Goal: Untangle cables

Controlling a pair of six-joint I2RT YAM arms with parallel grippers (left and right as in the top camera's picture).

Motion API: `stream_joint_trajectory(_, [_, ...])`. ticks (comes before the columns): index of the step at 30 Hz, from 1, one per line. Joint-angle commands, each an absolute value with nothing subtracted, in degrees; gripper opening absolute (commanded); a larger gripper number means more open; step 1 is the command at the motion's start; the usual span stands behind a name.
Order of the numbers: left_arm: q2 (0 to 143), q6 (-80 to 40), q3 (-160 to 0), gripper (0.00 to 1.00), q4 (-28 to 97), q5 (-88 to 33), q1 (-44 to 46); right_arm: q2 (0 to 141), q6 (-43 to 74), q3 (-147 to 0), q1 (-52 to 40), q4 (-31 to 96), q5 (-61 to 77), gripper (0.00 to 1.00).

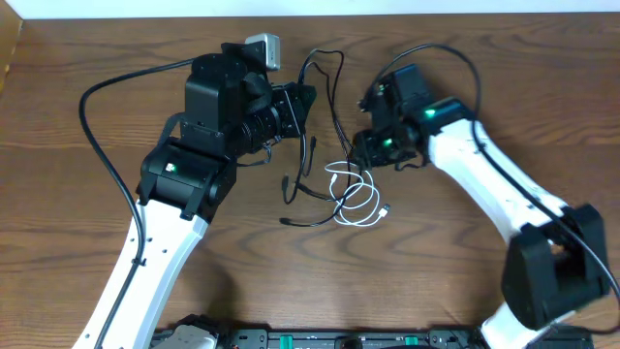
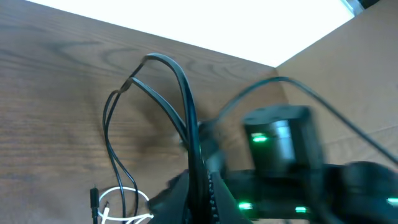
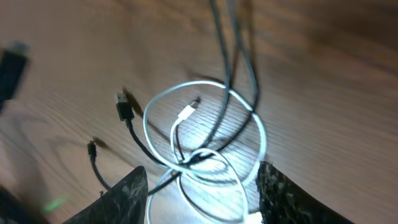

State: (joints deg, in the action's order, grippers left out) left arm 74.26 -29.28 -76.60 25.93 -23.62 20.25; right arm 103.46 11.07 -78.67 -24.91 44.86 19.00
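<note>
The cables lie tangled at mid table: a white cable (image 1: 359, 201) coiled in loops, with thin black cables (image 1: 308, 186) running through it. My left gripper (image 1: 302, 101) is shut on a black cable (image 2: 186, 106) that loops up toward the far edge (image 1: 321, 60). In the left wrist view the gripper (image 2: 200, 186) pinches this cord between its fingers, and the white cable (image 2: 124, 208) shows at lower left. My right gripper (image 1: 362, 147) is open, just above the white coil. In the right wrist view its fingers (image 3: 202, 199) straddle the white loops (image 3: 208, 146). Black plug ends (image 3: 125, 109) lie to the left.
The right arm's body with green lights (image 2: 280, 137) fills the right of the left wrist view, close to my left gripper. Thick black arm wires arch over both arms (image 1: 92, 97). The wooden table (image 1: 484, 58) ends at a white far edge.
</note>
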Motion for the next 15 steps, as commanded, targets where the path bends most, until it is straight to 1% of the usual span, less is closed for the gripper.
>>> stream_joint_trajectory(1, [73.97, -31.79, -77.03, 0.07, 27.00, -23.27, 19.92, 106.69, 5.52, -78.37, -26.89, 44.05, 22.06, 0.52])
stream_joint_trajectory(3, [74.11, -33.32, -77.03, 0.08, 27.46, -23.27, 19.88, 108.16, 3.95, -78.37, -27.62, 43.68, 22.02, 0.51])
stream_joint_trajectory(7, [74.26, -33.78, -77.03, 0.07, 27.64, -23.24, 19.88, 110.15, 1.48, -78.26, -28.93, 43.70, 21.96, 0.39])
stream_joint_trajectory(9, [74.26, -33.78, -77.03, 0.07, 27.64, -23.27, 19.88, 110.52, 0.99, -78.26, -29.26, 43.57, 21.26, 0.37])
stream_joint_trajectory(14, [74.26, -33.98, -77.03, 0.07, 27.64, -23.24, 19.88, 112.42, 0.93, -78.13, -29.85, 42.81, 15.57, 0.29])
stream_joint_trajectory(15, [74.26, -34.04, -77.03, 0.07, 27.64, -23.24, 19.86, 112.64, 0.51, -78.11, -29.98, 43.03, 14.63, 0.21])
